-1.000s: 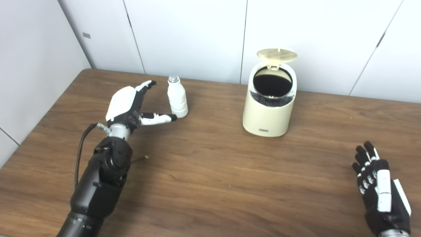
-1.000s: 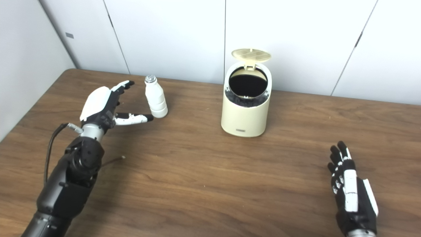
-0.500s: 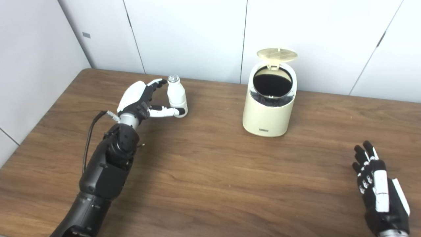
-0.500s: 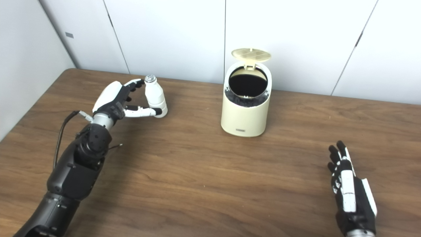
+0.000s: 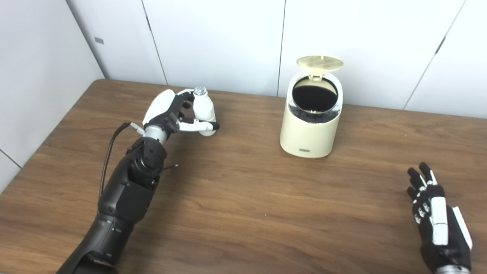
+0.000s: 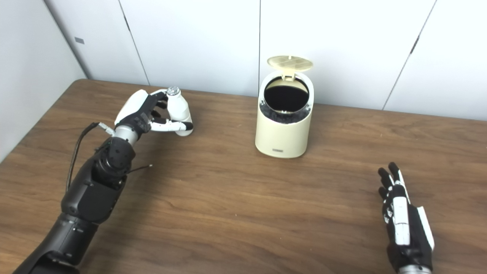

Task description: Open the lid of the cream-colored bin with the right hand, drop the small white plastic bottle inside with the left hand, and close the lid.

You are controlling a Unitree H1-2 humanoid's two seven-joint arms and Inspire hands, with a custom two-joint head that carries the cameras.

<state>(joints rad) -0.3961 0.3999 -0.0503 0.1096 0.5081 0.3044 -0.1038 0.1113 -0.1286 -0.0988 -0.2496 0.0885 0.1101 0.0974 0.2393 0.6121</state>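
At ten o'clock on the brown wooden table (image 5: 243,213), the left hand (image 5: 167,112) is wrapped around the small white plastic bottle (image 5: 203,110), upright. At one o'clock stands the cream-colored cylindrical bin (image 5: 310,127), its round lid (image 5: 319,63) raised. At four o'clock the right hand (image 5: 437,224) rests empty, fingers extended.

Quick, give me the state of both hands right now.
Left hand: fingers wrapped around the white bottle, which still stands on the table.
Right hand: open, empty.
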